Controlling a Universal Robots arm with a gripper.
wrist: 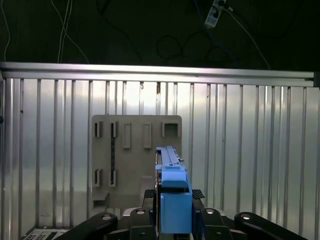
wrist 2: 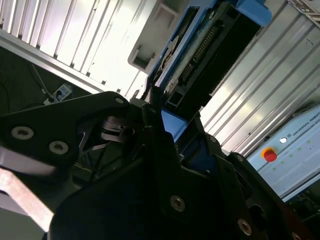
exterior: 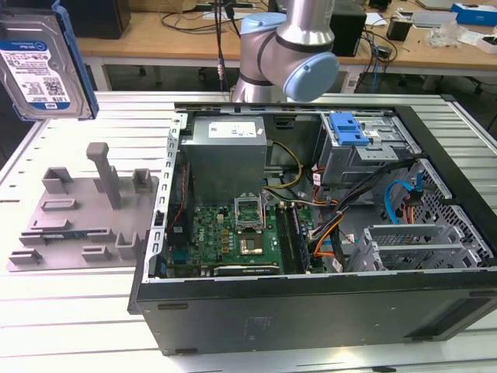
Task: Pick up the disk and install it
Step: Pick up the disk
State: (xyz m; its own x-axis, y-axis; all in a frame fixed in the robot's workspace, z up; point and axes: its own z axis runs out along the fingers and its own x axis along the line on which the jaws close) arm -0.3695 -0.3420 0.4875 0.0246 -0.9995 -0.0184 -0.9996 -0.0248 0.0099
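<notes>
One flat silver hard disk (exterior: 40, 66), blue plastic-framed, gripped edgewise between closed black fingers (wrist: 198, 194), long axis pointing down toward ribbed aluminium counter (exterior: 70, 318).

Robotics lab or test workshop.
- Universal Robots arm (exterior: 291, 47) at top centre of exterior view, mounted behind ribbed aluminium worktable (exterior: 78, 318).
- Opened desktop PC tower (exterior: 311, 311) lying on table, motherboard (exterior: 233, 233) exposed.
- Grey slotted parts fixture (exterior: 78, 221) at left.
- Wooden benches (exterior: 147, 39) along top edge, strewn with cables (exterior: 194, 19).
- Red emergency-stop button (wrist 2: 270, 155) on pale control unit (wrist 2: 300, 145) in second wrist view.
- Power strip (wrist: 213, 15) on dark floor in first wrist view.
</notes>
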